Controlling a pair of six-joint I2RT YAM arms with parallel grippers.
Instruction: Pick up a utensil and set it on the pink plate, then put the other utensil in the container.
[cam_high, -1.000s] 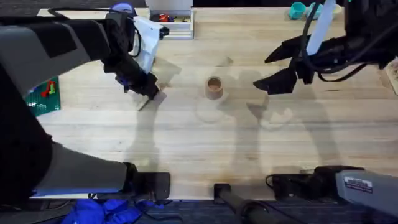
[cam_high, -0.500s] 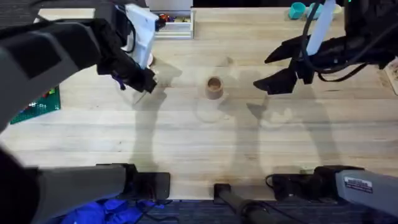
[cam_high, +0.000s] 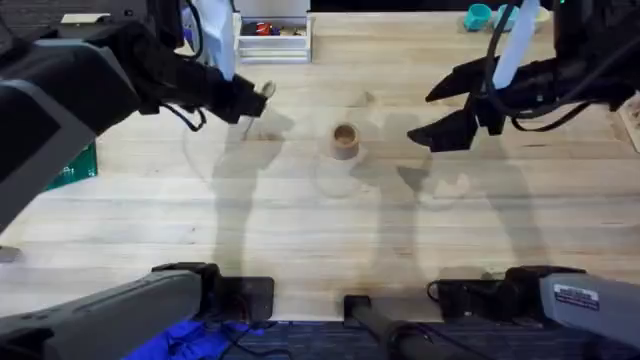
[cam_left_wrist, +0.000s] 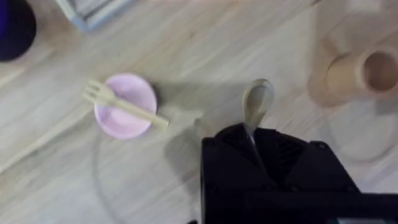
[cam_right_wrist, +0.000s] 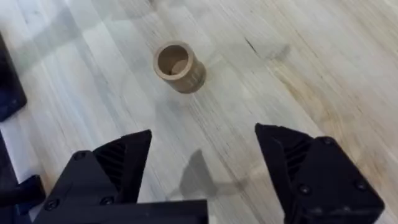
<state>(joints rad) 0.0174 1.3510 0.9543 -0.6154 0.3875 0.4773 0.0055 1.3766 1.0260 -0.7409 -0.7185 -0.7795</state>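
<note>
Left gripper (cam_left_wrist: 252, 146) was clamped on the spoon (cam_left_wrist: 257, 106) by its handle, bowl end forward, with the container (cam_left_wrist: 364, 74) just ahead to receive it, the fork (cam_left_wrist: 124, 106) lying across the pink plate (cam_left_wrist: 124, 121) behind

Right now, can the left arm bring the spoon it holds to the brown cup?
Probably yes. The left gripper grips the spoon, the cup stands open-topped with bare table between, and the right gripper hangs off to the far side.
</note>
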